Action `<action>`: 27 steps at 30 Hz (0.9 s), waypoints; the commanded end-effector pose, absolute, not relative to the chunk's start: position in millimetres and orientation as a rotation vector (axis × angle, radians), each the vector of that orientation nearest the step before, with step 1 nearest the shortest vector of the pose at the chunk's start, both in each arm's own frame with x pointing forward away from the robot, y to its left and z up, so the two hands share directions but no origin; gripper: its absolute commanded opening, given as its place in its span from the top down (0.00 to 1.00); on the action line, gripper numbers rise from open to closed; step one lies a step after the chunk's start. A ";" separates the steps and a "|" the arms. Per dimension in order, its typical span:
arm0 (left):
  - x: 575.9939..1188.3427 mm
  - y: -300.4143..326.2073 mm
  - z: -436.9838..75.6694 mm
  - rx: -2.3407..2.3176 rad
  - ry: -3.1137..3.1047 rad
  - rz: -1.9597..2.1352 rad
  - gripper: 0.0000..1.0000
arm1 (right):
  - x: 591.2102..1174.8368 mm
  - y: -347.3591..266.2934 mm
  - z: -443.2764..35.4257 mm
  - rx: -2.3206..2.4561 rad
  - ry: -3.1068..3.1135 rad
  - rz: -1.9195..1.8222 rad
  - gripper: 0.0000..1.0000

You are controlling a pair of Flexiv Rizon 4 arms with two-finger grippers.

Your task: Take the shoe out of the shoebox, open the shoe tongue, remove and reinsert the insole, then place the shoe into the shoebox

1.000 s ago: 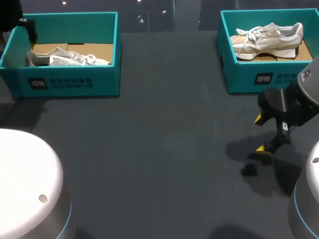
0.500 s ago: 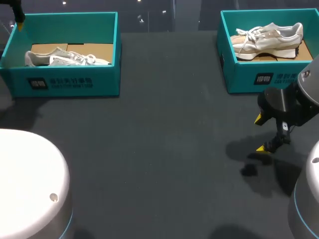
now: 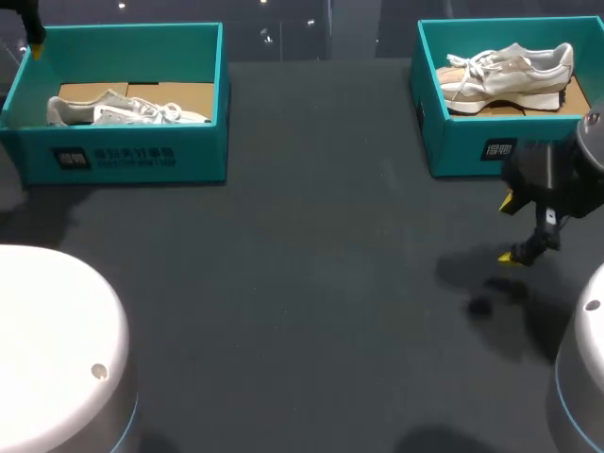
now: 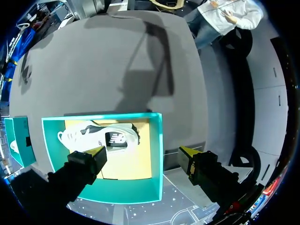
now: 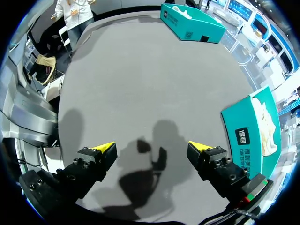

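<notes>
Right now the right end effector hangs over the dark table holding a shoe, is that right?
No, it holds nothing. The right end effector hangs over the dark table open and empty, as the right wrist view shows; the white shoe lies in its teal shoebox.

Left pincer point(image 4: 140, 157) sits way off at the far left corner, pointing down and spread wide open. Right pincer point(image 3: 512, 229) hangs low on the right side, also aimed downward, yellow tips well apart, gripping nothing.
</notes>
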State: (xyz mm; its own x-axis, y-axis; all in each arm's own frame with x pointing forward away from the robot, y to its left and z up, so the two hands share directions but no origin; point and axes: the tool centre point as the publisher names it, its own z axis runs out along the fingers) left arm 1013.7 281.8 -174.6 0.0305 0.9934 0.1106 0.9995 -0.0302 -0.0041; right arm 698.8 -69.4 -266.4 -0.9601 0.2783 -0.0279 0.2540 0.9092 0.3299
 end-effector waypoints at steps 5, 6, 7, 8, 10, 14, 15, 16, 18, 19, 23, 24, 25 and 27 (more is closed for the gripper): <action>1011.9 282.1 -174.5 -2.197 -2.130 -0.124 0.00 | 746.3 -90.1 -223.3 0.703 3.030 0.406 0.00; 1011.9 282.1 -174.5 -2.197 -2.130 -0.124 0.00 | 753.1 -91.2 -219.5 0.768 3.040 0.376 0.00; 1011.9 282.1 -174.5 -2.197 -2.130 -0.124 0.00 | 760.0 -91.4 -215.5 0.827 3.013 0.397 0.00; 1011.9 282.1 -174.5 -2.197 -2.130 -0.124 0.00 | 766.9 -91.8 -211.0 0.876 2.976 0.433 0.00; 1011.9 282.1 -174.5 -2.197 -2.130 -0.124 0.00 | 774.1 -91.2 -206.7 0.865 2.976 0.432 0.00; 1011.9 282.1 -174.5 -2.197 -2.130 -0.124 0.00 | 774.1 -91.2 -206.7 0.865 2.976 0.432 0.00; 1011.9 282.1 -174.5 -2.197 -2.130 -0.124 0.00 | 774.1 -91.2 -206.7 0.865 2.976 0.432 0.00; 1011.9 282.1 -174.5 -2.197 -2.130 -0.124 0.00 | 774.1 -91.2 -206.7 0.865 2.976 0.432 0.00; 1011.9 282.1 -174.5 -2.197 -2.130 -0.124 0.00 | 774.1 -91.2 -206.7 0.865 2.976 0.432 0.00; 1011.9 282.1 -174.5 -2.197 -2.130 -0.124 0.00 | 774.1 -91.2 -206.7 0.865 2.976 0.432 0.00; 1011.9 282.1 -174.5 -2.197 -2.130 -0.124 0.00 | 774.1 -91.2 -206.7 0.865 2.976 0.432 0.00; 1011.9 282.1 -174.5 -2.197 -2.130 -0.124 0.00 | 779.5 -95.2 -202.7 0.878 2.951 0.414 0.00; 1011.9 282.1 -174.5 -2.197 -2.130 -0.124 0.00 | 785.8 -99.6 -199.7 0.899 2.934 0.404 0.00; 1011.9 282.1 -174.5 -2.197 -2.130 -0.124 0.00 | 799.6 -105.0 -193.6 0.932 2.911 0.356 0.00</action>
